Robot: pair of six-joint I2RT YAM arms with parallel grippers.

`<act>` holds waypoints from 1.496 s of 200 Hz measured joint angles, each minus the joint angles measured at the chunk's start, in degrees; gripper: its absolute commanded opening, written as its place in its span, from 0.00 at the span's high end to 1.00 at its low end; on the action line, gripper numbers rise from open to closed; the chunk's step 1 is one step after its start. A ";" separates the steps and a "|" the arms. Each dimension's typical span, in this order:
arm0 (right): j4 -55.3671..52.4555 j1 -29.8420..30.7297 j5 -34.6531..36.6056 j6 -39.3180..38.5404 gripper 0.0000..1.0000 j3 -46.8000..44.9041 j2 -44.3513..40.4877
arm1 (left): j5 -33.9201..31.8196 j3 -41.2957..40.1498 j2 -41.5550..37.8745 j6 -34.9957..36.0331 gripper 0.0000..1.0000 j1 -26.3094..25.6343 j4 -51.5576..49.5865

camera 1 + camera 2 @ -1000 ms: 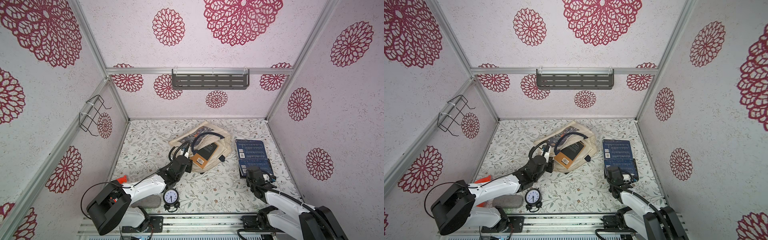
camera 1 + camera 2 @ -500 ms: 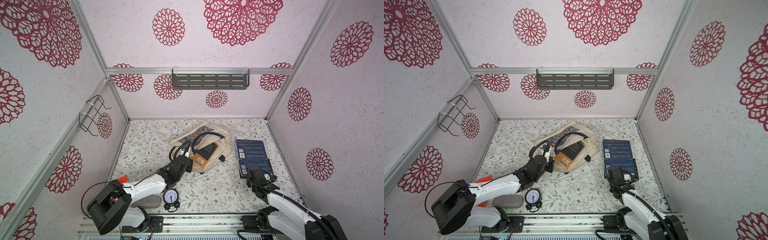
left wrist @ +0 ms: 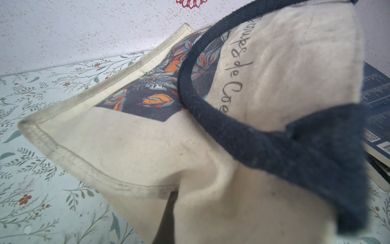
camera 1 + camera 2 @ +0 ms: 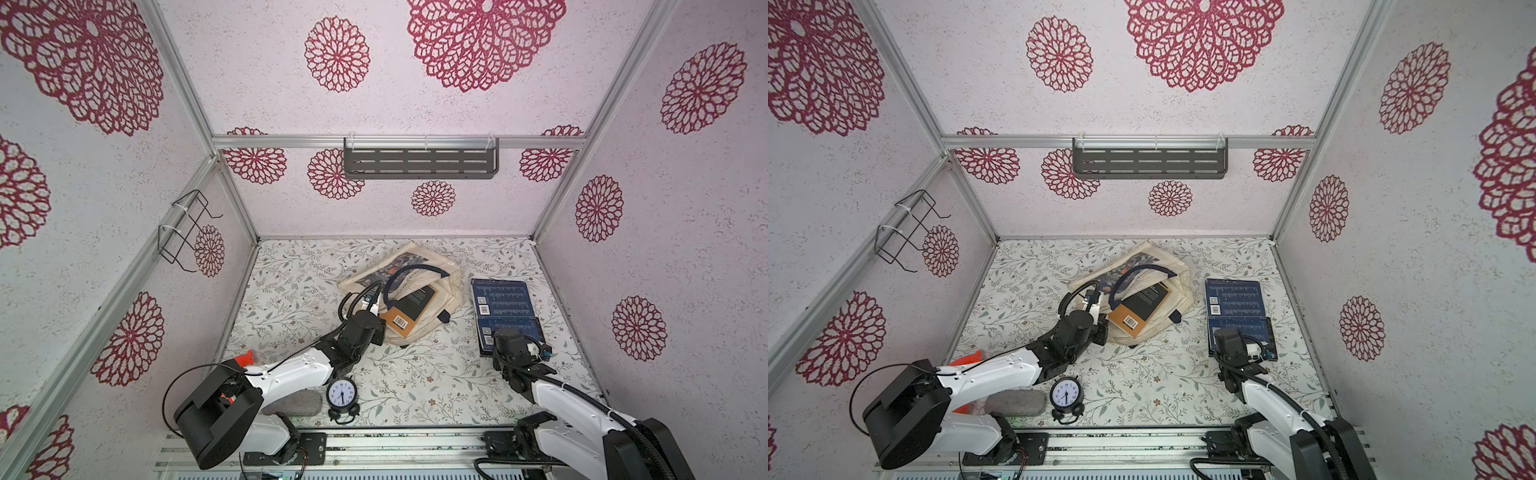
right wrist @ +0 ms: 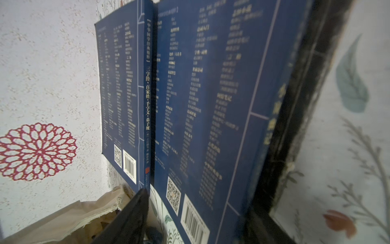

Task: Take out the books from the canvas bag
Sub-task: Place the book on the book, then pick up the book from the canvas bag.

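While the left claw (image 4: pixel 377 311) pinches the canvas bag (image 4: pixel 449 286), the right claw (image 4: pixel 508 332) gapes over the books (image 4: pixel 500 297).

The left arm (image 4: pixel 291 370) reaches low and forward from its base with the elbow bent. The left gripper (image 4: pixel 377 318) is clamped closed on the near edge of the canvas bag (image 4: pixel 451 286), and only a dark sliver of finger (image 3: pixel 167 213) shows in its wrist view. The right arm (image 4: pixel 569 401) stretches forward along the right side with its wrist tipped down, and the right gripper (image 4: pixel 508 334) hangs low with its jaws spread, the two dark fingers (image 5: pixel 130 217) well apart.
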 measured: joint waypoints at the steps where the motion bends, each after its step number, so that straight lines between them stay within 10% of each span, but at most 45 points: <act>1: 0.00 0.00 -0.02 -0.09 0.19 0.02 -0.02 | 0.02 0.00 0.00 0.02 1.00 0.00 0.00; 21: -1.07 0.00 -0.57 -0.90 0.01 0.04 -1.86 | 0.02 0.00 0.00 0.17 1.00 -0.02 0.00; 136: -4.70 0.02 -8.46 -23.15 0.02 1.09 -13.53 | -0.44 0.00 0.00 0.24 1.00 -0.28 -0.04; 299: 23.30 16.87 -21.99 -36.50 0.28 14.88 22.10 | -0.87 -0.02 -0.13 0.66 1.00 -0.39 0.07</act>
